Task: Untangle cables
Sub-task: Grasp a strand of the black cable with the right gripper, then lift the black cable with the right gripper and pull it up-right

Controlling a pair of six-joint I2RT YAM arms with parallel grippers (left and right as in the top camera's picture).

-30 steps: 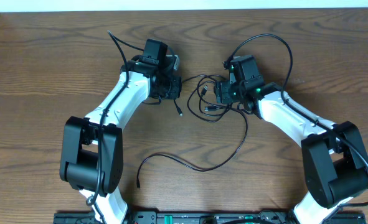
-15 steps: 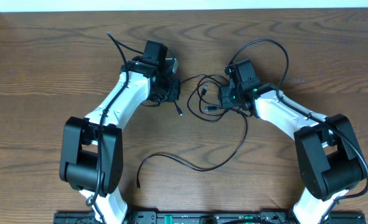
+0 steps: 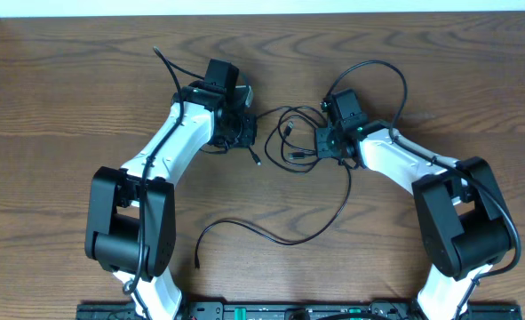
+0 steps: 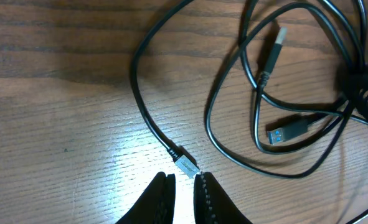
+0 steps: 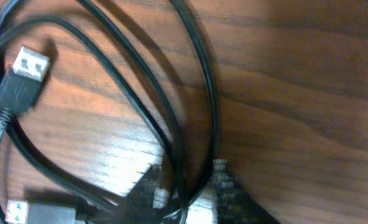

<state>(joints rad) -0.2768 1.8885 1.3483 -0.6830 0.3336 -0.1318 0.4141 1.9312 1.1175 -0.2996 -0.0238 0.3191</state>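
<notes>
**Left pincer** (image 4: 182, 183): clenched, its fingers drawn almost together with nothing seen between them. A small plug (image 4: 185, 165) lies on the desk (image 3: 67, 89) at its tips, at 12 o'clock in the left wrist view. Its cord runs off toward 11 o'clock.

**Right pincer** (image 5: 190, 186): grasping the black cable (image 5: 213, 106). Two or three strands pass between its fingers, and the picture is blurred there.

**Cable, main part:** a loose tangle of overlapping loops on the desk between the two pincers, at 3 o'clock from the left one. A USB plug (image 4: 277, 42) and a blue-tongued USB plug (image 4: 289, 130) lie inside the loops. Whether this is one cord or two cannot be told.

**Cable, tail:** in the overhead view it leaves the tangle toward 6 o'clock, curves round to 8 o'clock, and ends free near the left arm's base.

**Surroundings:** a thicker arm wire (image 3: 402, 84) arches at 1 o'clock from the right pincer, apart from the tangle.
</notes>
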